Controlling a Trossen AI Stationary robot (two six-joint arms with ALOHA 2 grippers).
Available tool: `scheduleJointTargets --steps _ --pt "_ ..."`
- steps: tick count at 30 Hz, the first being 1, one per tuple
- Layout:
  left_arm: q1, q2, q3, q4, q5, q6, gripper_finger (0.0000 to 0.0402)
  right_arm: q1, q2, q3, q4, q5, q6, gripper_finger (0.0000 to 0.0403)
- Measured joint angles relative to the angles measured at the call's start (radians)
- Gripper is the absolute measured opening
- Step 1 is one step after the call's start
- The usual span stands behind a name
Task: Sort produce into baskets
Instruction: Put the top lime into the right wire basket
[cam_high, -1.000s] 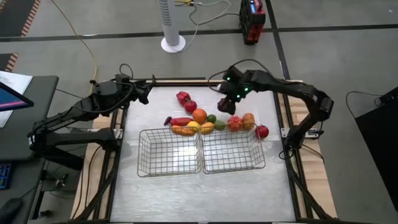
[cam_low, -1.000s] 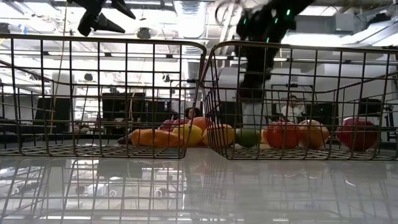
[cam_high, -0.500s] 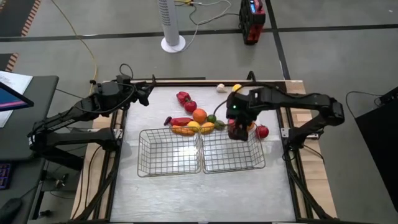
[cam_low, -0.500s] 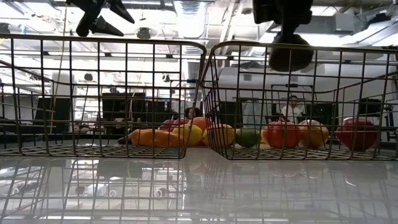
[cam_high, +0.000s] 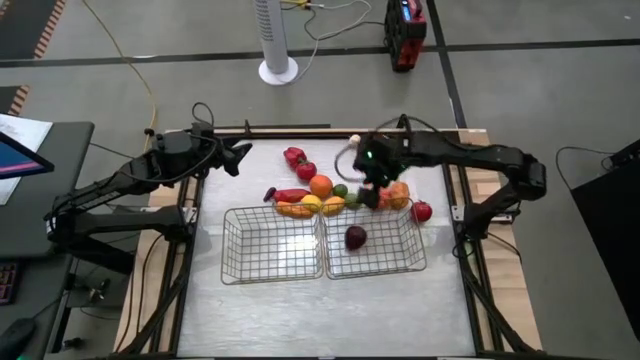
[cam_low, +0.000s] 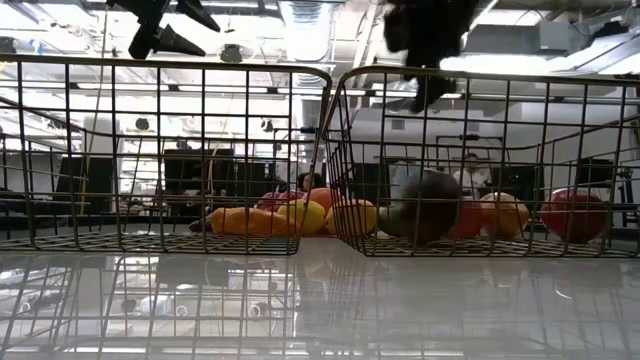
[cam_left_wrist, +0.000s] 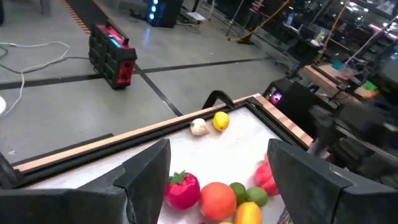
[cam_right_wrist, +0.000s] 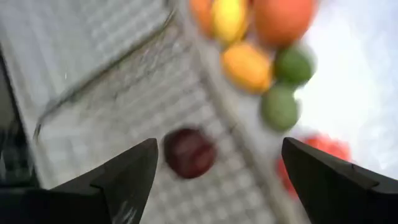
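Over the right basket (cam_high: 408, 262), my right gripper (cam_high: 366, 192) hangs with its jaws spread wide and empty, the dark maroon fruit (cam_high: 355, 237) it carried half a second ago now lying on the mesh floor below. From table height the fruit (cam_low: 432, 206) sits low near the middle of the basket, and the right wrist camera shows it between the open fingers (cam_right_wrist: 127, 176), clear of both. That makes one piece sorted; the left basket (cam_high: 236, 262) holds nothing I can see. Most of the produce waits in a cluster just behind the two baskets: an orange (cam_high: 320, 186), a yellow piece (cam_high: 311, 203), a lime (cam_high: 340, 190), a long red one (cam_high: 291, 194), two red pieces (cam_high: 296, 158) nearer the far edge, and a red fruit (cam_high: 422, 211) just outside the right basket's far corner. A whitish piece (cam_left_wrist: 199, 127) and a small yellow one (cam_left_wrist: 221, 120) rest side by side near the table's far corner, well apart from the rest. My left gripper (cam_high: 238, 157) waits above the table's far left corner, its jaws held wide with nothing between them. I judge the task barely begun, with the pile beside the right gripper the natural next pick.
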Motion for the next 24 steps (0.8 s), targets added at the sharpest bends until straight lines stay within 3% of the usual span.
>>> scheduleJointTargets --steps 10,16,24 --pt "0.000 0.000 0.000 -0.003 0.012 0.000 0.0256 -0.123 0.240 -0.001 0.140 -0.004 -0.113 0.0356" --pt "0.000 0.000 0.000 -0.005 -0.003 0.000 0.0256 -0.199 0.303 -0.001 0.195 -0.080 -0.117 0.0356" --pt "0.000 0.000 0.000 -0.006 -0.037 0.001 0.0256 -0.170 0.383 0.052 0.190 -0.100 -0.101 0.0356"
